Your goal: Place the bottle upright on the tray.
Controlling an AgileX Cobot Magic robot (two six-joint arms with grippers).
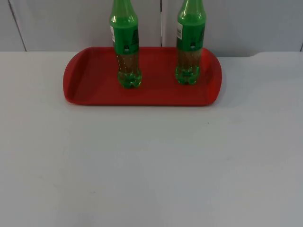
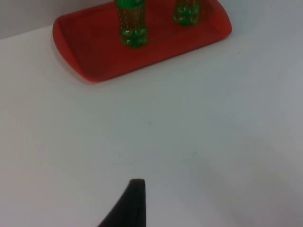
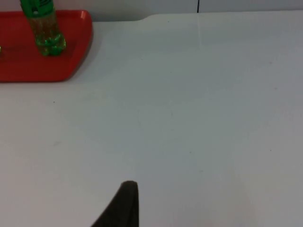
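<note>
- One black fingertip [image 2: 135,203] of the left gripper is seen high over the white table [image 1: 151,165]. Nothing is held by it. How far it is open cannot be told.
- One black fingertip [image 3: 124,205] of the right gripper is seen high over the same table. Nothing is held by it, and how wide it stands cannot be told either.
- A wide stretch of bare white table is seen ahead of both fingertips. Nothing lies on it between them and the tray.
- Farther out from both grippers, a red tray [image 1: 90,80] is set flat on the table, near the far edge. Its long side is turned toward the grippers.
- A low raised rim is seen all around the tray, and its corners are round.
- Open table is left on both short sides of the tray.
- Two green bottles are stood upright inside the tray, well apart from each other.
- The left bottle [image 1: 127,52] is stood near the middle of the tray, ahead of the left gripper.
- The right bottle [image 1: 189,47] is stood near the tray's right end, ahead of the right gripper and off to its left.
- A bare part of the tray floor is left beside the left bottle, at the left end.
- Behind the tray, at the end of the table, a grey wall [image 1: 246,23] is seen.
</note>
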